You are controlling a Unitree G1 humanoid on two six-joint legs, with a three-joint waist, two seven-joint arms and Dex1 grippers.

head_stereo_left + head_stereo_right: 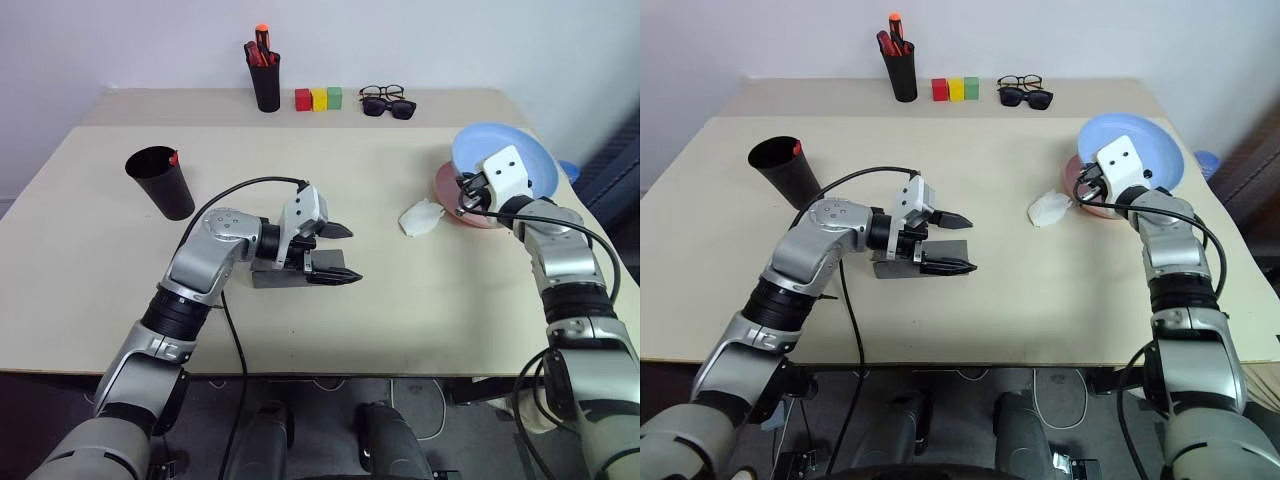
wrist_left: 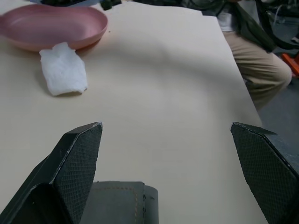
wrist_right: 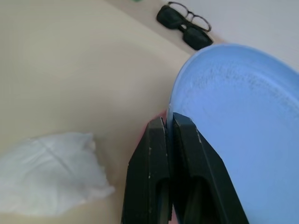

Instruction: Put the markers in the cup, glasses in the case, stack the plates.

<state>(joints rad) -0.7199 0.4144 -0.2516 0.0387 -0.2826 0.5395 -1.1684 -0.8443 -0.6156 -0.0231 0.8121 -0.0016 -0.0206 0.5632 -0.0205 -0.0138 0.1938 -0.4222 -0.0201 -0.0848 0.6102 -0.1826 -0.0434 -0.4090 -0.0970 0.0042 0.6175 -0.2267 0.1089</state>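
My right gripper [image 3: 166, 122] is shut on the rim of the light blue plate [image 1: 478, 140], which hangs tilted over the salmon pink plate [image 2: 51, 28] at the table's right. In the middle of the table my left gripper [image 1: 352, 254] stands open, pointing right, just above the grey case [image 1: 272, 276], with nothing between its fingers. The wide black cup [image 1: 162, 182] stands at the left, and a red marker end [image 1: 174, 157] peeks over its rim. The wire-rimmed glasses [image 1: 381, 92] lie at the back of the table.
A crumpled white tissue [image 1: 420, 217] lies just left of the pink plate. At the back are a black pen pot of red markers [image 1: 265, 75], three coloured blocks [image 1: 318, 98] and dark sunglasses [image 1: 392, 108]. A person [image 2: 252, 51] sits beyond the table's right end.
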